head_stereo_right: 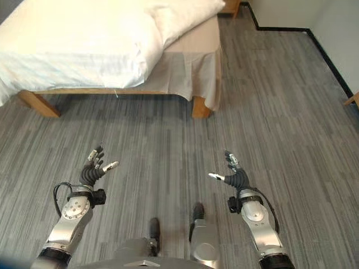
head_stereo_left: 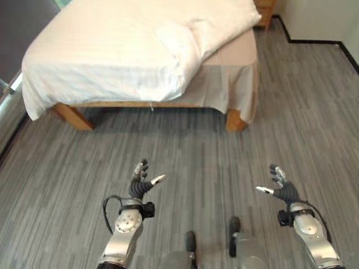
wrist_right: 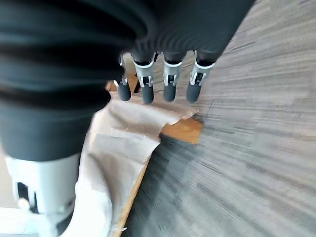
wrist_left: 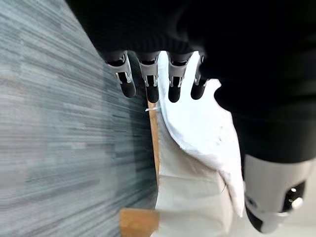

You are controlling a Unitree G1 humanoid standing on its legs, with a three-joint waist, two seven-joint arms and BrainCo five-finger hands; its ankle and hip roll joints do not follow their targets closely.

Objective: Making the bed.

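A: Start with the left eye view. What is the room like?

B: A grey wood-grain floor (head_stereo_left: 185,151) runs up to a wooden bed (head_stereo_left: 151,104) with pale timber legs. A white duvet (head_stereo_left: 106,56) covers most of the mattress and hangs over the near edge. At the near right corner it is bunched up, leaving a beige sheet (head_stereo_left: 235,84) bare there, draped down to the leg. A dark skirting board (head_stereo_left: 314,42) lines the far wall.

A: Any writing?

B: None that I can read.

A: And the hands?

B: The left hand (head_stereo_left: 141,180) is raised above the floor, fingers spread and relaxed, holding nothing. The right hand (head_stereo_left: 279,185) is the same, loosely splayed and empty. Both are well apart from the bed.

A: The right eye view?

B: Same scene. The left hand (head_stereo_right: 96,167) and right hand (head_stereo_right: 231,172) hang over bare floor, fingers apart, nothing between them. A bit of light wooden furniture (head_stereo_right: 353,100) pokes in at the right edge; I cannot tell what it is.

A: Left wrist view?

B: The fingers (wrist_left: 148,79) are straight in a row, touching nothing. Past them lie the duvet's edge (wrist_left: 202,128), the bed rail (wrist_left: 154,138) and a leg.

A: Right wrist view?

B: Straight fingers (wrist_right: 170,81) again, free of everything. Beyond them the beige sheet (wrist_right: 118,148) drapes over the wooden corner leg (wrist_right: 182,129).
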